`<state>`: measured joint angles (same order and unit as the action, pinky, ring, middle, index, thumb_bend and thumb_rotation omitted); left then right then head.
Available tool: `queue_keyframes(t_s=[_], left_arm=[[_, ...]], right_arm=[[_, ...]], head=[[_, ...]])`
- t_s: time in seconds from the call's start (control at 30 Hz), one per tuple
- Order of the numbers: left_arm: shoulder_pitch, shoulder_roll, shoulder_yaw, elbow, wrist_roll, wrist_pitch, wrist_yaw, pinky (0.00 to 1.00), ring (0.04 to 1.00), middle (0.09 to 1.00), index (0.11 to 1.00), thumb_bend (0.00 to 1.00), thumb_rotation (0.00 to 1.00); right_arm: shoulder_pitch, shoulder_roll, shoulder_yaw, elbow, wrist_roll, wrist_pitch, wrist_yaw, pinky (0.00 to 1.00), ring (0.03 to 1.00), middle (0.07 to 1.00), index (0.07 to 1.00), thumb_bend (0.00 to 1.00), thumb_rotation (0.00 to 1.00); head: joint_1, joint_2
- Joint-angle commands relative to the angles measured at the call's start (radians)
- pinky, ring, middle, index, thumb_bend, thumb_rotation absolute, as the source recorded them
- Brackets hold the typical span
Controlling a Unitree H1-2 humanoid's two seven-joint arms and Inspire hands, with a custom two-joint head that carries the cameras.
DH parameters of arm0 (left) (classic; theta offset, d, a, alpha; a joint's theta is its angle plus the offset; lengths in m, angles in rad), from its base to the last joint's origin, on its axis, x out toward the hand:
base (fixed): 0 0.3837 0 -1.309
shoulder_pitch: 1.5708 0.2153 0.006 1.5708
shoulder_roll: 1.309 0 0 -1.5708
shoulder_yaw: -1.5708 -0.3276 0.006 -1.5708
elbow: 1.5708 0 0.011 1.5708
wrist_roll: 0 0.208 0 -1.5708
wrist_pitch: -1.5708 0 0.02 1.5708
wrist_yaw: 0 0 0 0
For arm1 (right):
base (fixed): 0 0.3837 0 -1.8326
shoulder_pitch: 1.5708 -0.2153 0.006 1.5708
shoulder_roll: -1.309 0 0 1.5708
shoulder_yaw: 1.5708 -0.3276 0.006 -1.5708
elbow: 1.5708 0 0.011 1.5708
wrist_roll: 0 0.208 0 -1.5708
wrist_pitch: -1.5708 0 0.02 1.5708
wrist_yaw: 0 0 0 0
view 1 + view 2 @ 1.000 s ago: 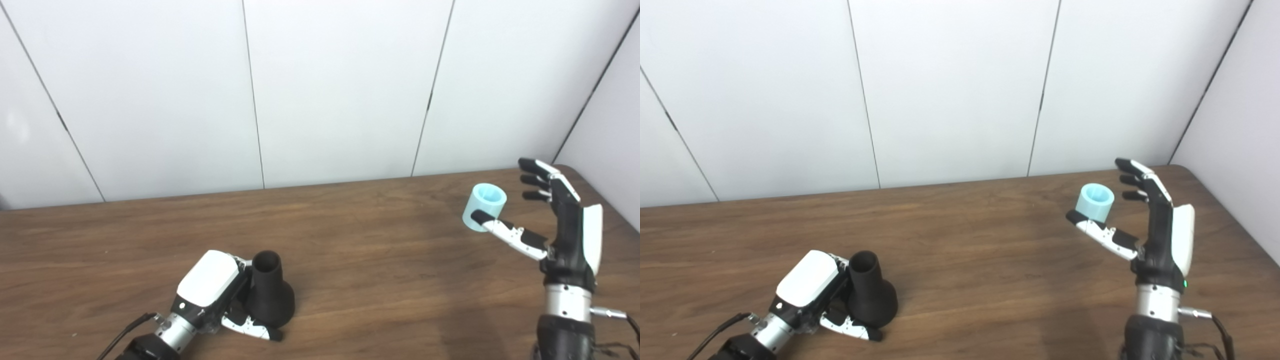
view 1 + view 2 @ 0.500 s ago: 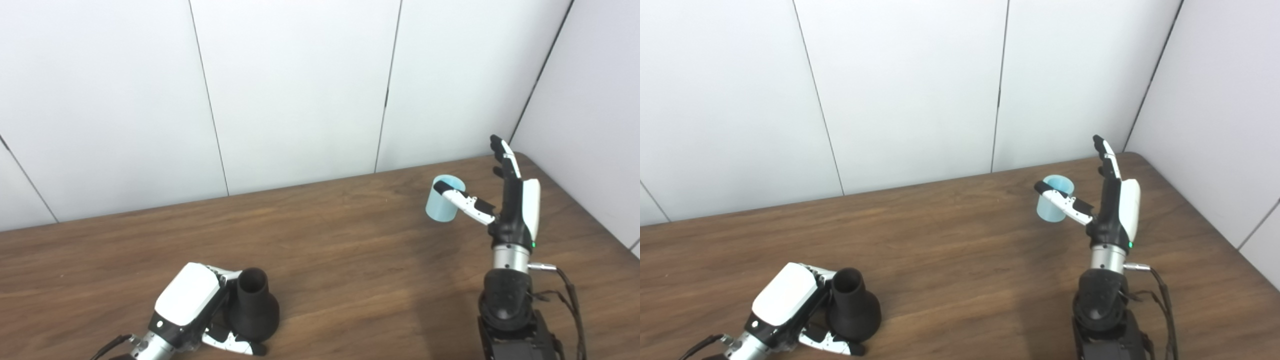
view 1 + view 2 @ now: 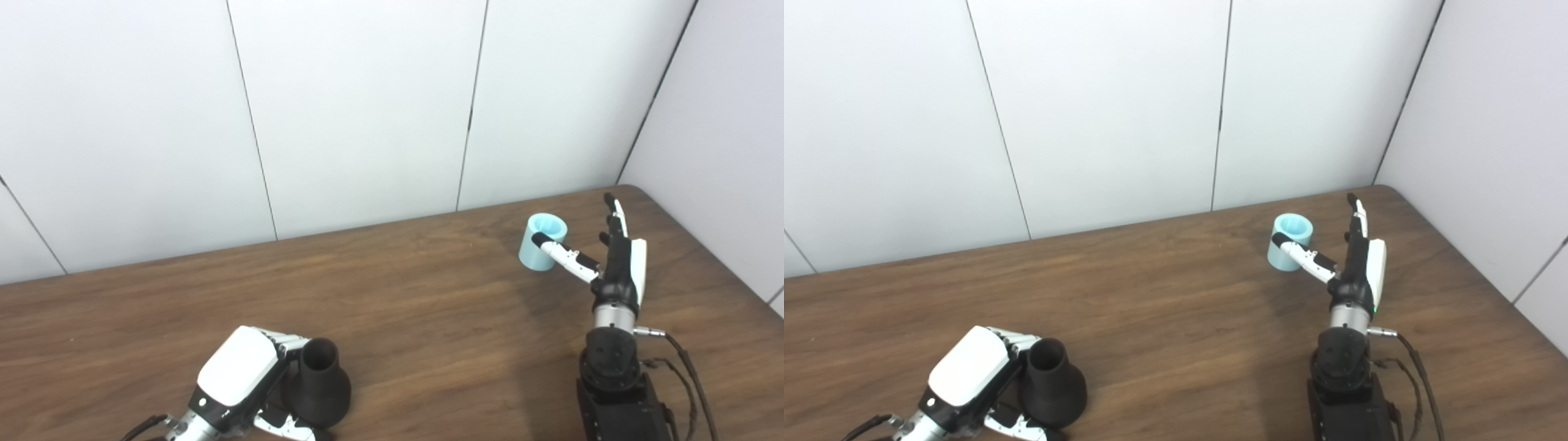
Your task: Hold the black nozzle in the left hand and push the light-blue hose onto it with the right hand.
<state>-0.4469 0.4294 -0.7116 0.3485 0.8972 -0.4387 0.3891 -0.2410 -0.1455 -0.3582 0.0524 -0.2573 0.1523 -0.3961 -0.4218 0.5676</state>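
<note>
The black nozzle (image 3: pixel 318 383) stands upright on the wooden table (image 3: pixel 429 318) at the near left, narrow neck up. My left hand (image 3: pixel 242 376) is wrapped around it from the left, fingers behind the neck and thumb in front of the flared base. At the far right the short light-blue hose (image 3: pixel 530 256) stands on end with its opening up. My right hand (image 3: pixel 618 263) is just right of it, open, fingers pointing straight up. Its thumb reaches left across the front of the hose.
White wall panels close off the back of the table. The table's rounded far-right corner and right edge (image 3: pixel 704 245) lie close to the right hand. A cable (image 3: pixel 680 367) trails from the right wrist.
The camera has swung right and tilted, shifting the whole picture. The right hand stays open by the hose and now shows edge-on. The left hand keeps its hold on the nozzle.
</note>
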Motion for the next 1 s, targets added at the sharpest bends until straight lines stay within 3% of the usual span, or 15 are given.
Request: queue_keyframes(t_s=[0.0, 0.23, 0.4, 0.67, 0.87, 0.97], left_arm=[[0.08, -0.01, -0.064, 0.018, 0.005, -0.031, -0.053, 0.24, 0.332, 0.461, 0.51, 0.52, 0.0], [0.085, 0.007, -0.071, -0.005, 0.0, -0.031, -0.069, 0.28, 0.383, 0.479, 0.495, 0.52, 0.0], [0.088, 0.012, -0.068, -0.006, -0.009, -0.031, -0.069, 0.27, 0.368, 0.471, 0.503, 0.52, 0.0], [0.097, 0.006, -0.063, 0.004, -0.016, -0.031, -0.077, 0.31, 0.416, 0.483, 0.491, 0.52, 0.0], [0.108, 0.007, -0.059, -0.01, -0.006, -0.03, -0.077, 0.25, 0.358, 0.458, 0.514, 0.52, 0.0], [0.114, 0.009, -0.051, -0.018, -0.019, -0.03, -0.101, 0.23, 0.335, 0.453, 0.519, 0.52, 0.0]], right_arm=[[-0.038, -0.009, 0.0, -0.001, 0.008, -0.031, -0.022, 0.84, 0.919, 0.942, 0.931, 0.95, 0.28], [-0.032, -0.005, 0.027, 0.063, 0.021, -0.053, -0.034, 0.82, 0.898, 0.912, 0.916, 0.98, 0.27], [-0.029, 0.001, 0.055, 0.083, 0.017, -0.055, -0.038, 0.8, 0.885, 0.899, 0.903, 0.98, 0.26], [-0.034, -0.029, 0.137, 0.168, -0.025, -0.115, -0.033, 0.71, 0.804, 0.841, 0.852, 0.97, 0.26], [-0.075, -0.018, 0.14, 0.22, -0.001, -0.116, -0.05, 0.64, 0.749, 0.824, 0.829, 0.98, 0.24], [-0.09, -0.018, 0.133, 0.235, 0.018, -0.112, -0.051, 0.66, 0.761, 0.819, 0.824, 0.98, 0.22]], head=[[0.003, 0.003], [0.004, 0.011], [0.008, 0.01], [0.018, -0.002], [0.019, -0.001], [0.019, -0.001]])
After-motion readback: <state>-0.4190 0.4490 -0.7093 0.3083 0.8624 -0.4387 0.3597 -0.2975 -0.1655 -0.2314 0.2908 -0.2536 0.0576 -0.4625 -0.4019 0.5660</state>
